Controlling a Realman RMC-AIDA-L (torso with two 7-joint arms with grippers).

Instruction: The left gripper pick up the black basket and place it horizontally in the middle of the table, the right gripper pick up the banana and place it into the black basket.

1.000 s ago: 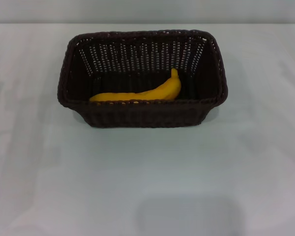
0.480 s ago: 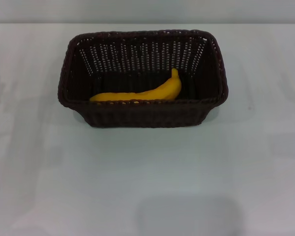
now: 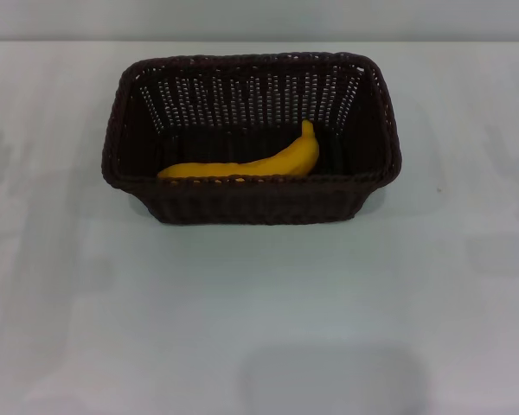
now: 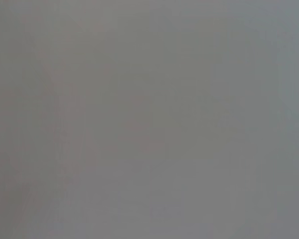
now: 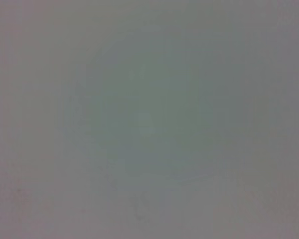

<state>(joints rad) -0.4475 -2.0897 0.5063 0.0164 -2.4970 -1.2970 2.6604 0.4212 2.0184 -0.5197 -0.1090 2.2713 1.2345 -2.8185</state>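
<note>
Neither the left gripper nor the right gripper shows up in any view, so can't tell how their fingers stand. The black basket (image 3: 251, 138) sits lengthwise on the white surface (image 3: 259, 303), toward the far middle. The banana (image 3: 246, 162) lies inside along its near wall, stem end up to the right.

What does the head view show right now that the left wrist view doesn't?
Only the head view shows the black basket, set lengthwise across the middle of the table, with the banana lying inside it. The left wrist view shows only a plain grey surface, nothing the head view lacks. Neither view shows a gripper.
</note>
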